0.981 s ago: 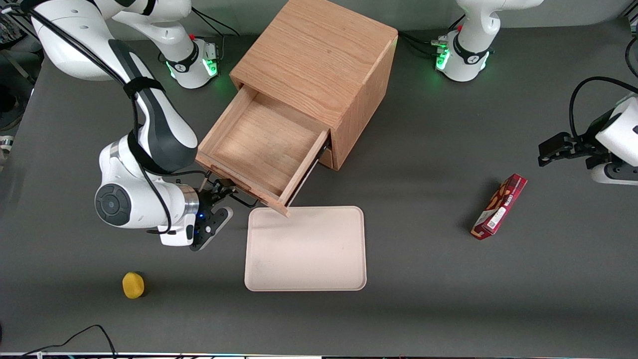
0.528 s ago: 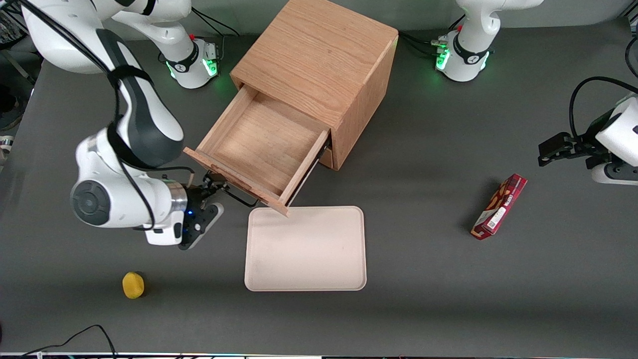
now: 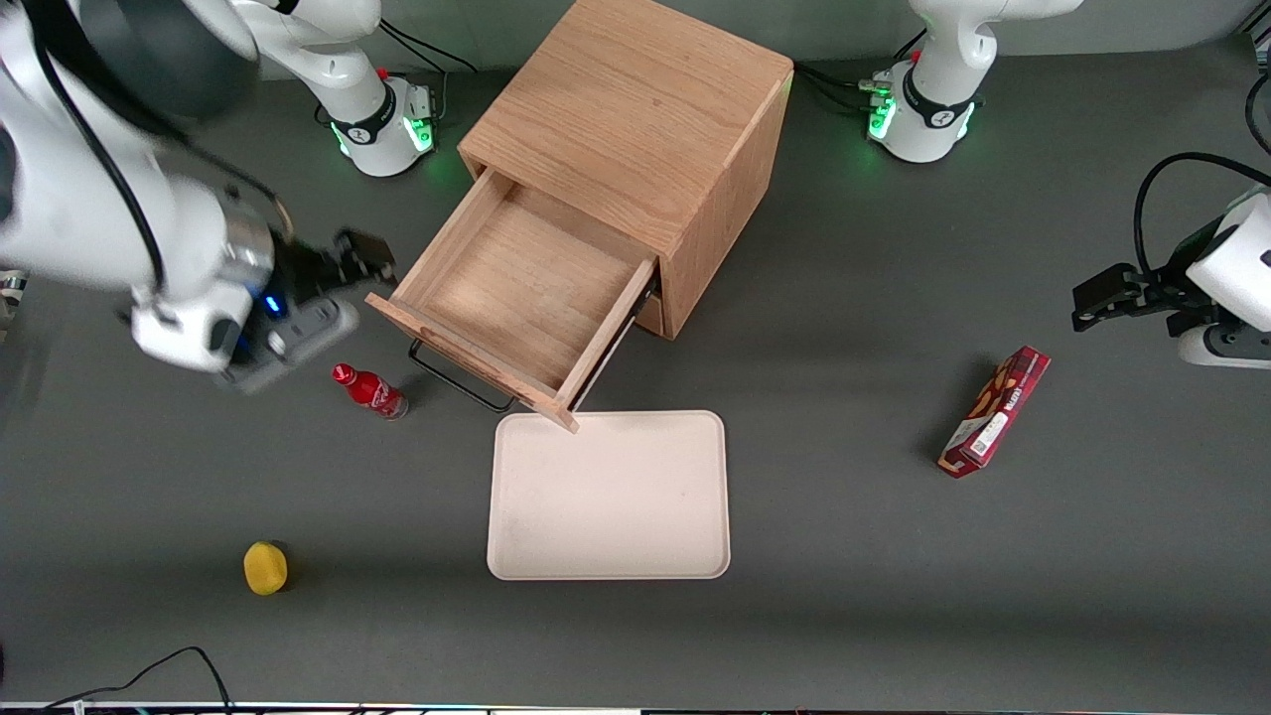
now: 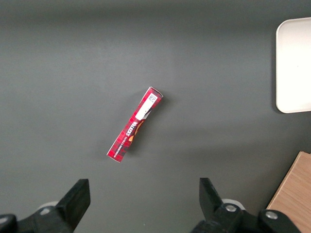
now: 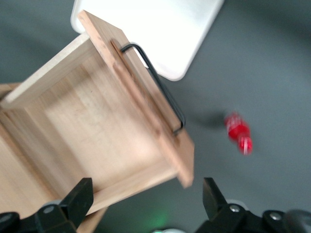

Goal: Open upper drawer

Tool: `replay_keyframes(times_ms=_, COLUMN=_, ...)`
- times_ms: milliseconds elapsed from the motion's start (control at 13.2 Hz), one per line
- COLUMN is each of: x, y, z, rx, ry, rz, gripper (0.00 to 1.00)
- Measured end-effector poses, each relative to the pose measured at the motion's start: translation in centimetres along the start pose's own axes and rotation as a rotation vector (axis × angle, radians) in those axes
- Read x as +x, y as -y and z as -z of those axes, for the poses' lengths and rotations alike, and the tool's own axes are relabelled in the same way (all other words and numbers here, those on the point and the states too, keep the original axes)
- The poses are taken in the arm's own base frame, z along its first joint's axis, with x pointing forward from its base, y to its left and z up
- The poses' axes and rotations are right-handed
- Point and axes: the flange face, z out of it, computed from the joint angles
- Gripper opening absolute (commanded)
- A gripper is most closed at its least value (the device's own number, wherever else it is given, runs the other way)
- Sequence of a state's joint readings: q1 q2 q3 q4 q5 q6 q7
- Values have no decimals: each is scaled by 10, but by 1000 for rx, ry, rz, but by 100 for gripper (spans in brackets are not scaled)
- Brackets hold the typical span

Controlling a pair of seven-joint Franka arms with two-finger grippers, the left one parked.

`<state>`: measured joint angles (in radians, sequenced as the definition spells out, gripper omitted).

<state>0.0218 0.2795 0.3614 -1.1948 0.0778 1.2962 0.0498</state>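
Note:
The upper drawer (image 3: 521, 293) of the light-oak cabinet (image 3: 635, 119) stands pulled far out, its tray bare inside. Its thin black bar handle (image 3: 459, 385) faces the front camera. The drawer also shows in the right wrist view (image 5: 97, 131), with its handle (image 5: 158, 87). My right gripper (image 3: 362, 260) is open and holds nothing. It hangs raised above the table beside the drawer's front corner, toward the working arm's end, apart from the handle. The lower drawer is hidden under the upper one.
A small red bottle (image 3: 369, 389) stands on the table beside the handle. A cream tray (image 3: 608, 495) lies nearer the camera than the drawer. A yellow object (image 3: 265, 568) sits near the front edge. A red box (image 3: 995, 410) lies toward the parked arm's end.
My gripper let go of the handle, lifted and moved away from the front camera toward the working arm's end. The red bottle that the arm hid now shows. The drawer came slightly farther out.

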Motion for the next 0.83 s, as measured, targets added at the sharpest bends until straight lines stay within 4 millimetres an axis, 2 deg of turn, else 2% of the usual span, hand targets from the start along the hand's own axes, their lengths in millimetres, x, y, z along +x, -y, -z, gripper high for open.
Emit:
replay_keyframes(times_ms=75, x=-18, y=4, z=17, rx=-16, ry=-14, rz=-93, gripper=100)
replay_keyframes(times_ms=151, x=-32, y=-2, z=29, rx=-29, ry=-31, rz=-169, gripper=100)
replay_keyframes(times_ms=226, x=-41, y=-23, z=37, rx=-40, ry=-43, rz=-235, gripper=100)
replay_keyframes(times_ms=377, x=-49, y=-80, z=37, rx=-42, ry=-38, rz=-351, gripper=100)
replay_keyframes(times_ms=453, x=-51, y=-106, z=31, rx=-40, ry=-24, rz=-399, gripper=100)
replay_keyframes(times_ms=528, x=-53, y=-123, z=24, rx=-39, ry=-15, rz=-432, gripper=100)
replay_keyframes(times_ms=679, x=-59, y=-133, z=4, rx=-50, ry=-49, rz=-459, gripper=100)
replay_keyframes(times_ms=830, x=-78, y=-130, z=-21, rx=-89, ry=-116, rz=-458, gripper=100)
